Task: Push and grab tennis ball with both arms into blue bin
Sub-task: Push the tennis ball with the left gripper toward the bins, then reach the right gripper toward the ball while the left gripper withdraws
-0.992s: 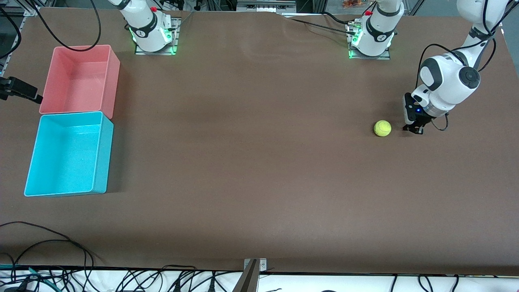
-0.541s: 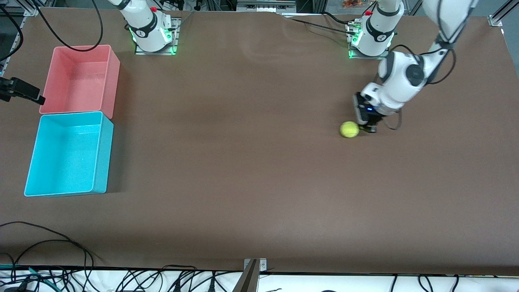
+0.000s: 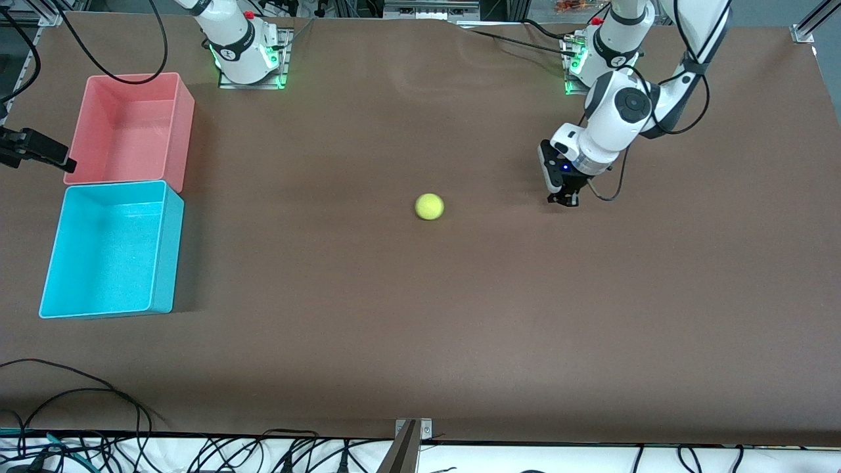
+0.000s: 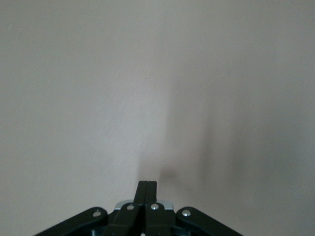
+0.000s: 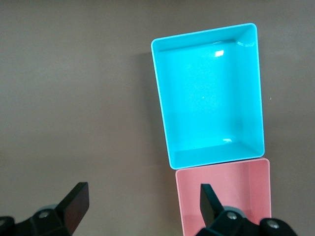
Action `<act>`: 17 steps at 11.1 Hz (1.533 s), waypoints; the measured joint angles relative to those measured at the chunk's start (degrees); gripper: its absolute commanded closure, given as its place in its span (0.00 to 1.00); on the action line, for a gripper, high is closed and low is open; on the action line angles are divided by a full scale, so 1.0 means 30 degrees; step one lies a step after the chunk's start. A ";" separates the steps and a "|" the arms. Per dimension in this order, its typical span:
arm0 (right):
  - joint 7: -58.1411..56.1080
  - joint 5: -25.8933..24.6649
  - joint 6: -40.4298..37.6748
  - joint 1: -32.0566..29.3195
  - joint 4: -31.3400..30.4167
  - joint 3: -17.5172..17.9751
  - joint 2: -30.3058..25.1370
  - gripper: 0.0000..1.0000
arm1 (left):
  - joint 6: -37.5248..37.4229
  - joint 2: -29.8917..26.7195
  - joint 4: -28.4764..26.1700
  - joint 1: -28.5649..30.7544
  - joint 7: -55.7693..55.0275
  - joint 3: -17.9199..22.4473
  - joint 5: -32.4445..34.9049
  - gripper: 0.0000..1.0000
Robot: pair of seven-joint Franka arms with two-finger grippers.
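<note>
The tennis ball (image 3: 429,206) lies alone on the brown table near its middle. My left gripper (image 3: 566,199) is shut and empty, low at the table, apart from the ball on the side toward the left arm's end. In the left wrist view the shut fingertips (image 4: 147,184) point at bare table and the ball is out of view. The blue bin (image 3: 108,248) stands empty at the right arm's end; it also shows in the right wrist view (image 5: 209,93). My right gripper (image 5: 142,187) is open and empty, high over the table beside the pink bin.
A pink bin (image 3: 128,128) stands touching the blue bin, farther from the front camera; it also shows in the right wrist view (image 5: 231,196). My right gripper (image 3: 36,148) juts in at the table's edge beside the pink bin. Cables hang along the near edge.
The left gripper swept toward the right arm's end and pushed the ball. The ball has rolled away from it to the table's middle. The bins have not moved.
</note>
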 measured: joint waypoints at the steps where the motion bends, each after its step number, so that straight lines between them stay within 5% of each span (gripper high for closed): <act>1: 0.0000 0.0001 0.0005 0.0063 0.0000 0.0118 0.0086 0.00 | -0.0021 -0.0006 0.0000 0.1181 -0.0005 0.0062 0.1400 1.00; 5: 0.0022 0.0001 0.0012 0.0924 -0.0002 0.0384 0.0364 0.00 | -0.0823 -0.0016 0.0013 0.6548 0.0035 0.0223 0.3894 1.00; 9: 0.0081 -0.0006 0.0012 0.1675 0.0003 0.0478 0.0524 0.00 | -0.3763 -0.0438 0.1738 0.6886 -0.3521 0.0022 0.3893 1.00; 12: 0.0214 -0.0011 0.0015 0.2152 -0.0043 0.0790 0.0977 0.00 | -0.6172 -0.0542 0.4134 0.6736 -0.6618 -0.0290 0.3894 0.86; 14: 0.0302 -0.0023 0.0046 0.2291 -0.0046 0.0962 0.1567 0.00 | -0.6350 -0.0548 0.4624 0.6718 -0.7969 -0.0262 0.3888 0.00; 17: 0.0319 -0.0038 0.0042 0.2275 -0.0215 0.0941 0.2141 0.00 | -0.6348 -0.0568 0.5526 0.6718 -1.0242 -0.0269 0.3888 0.00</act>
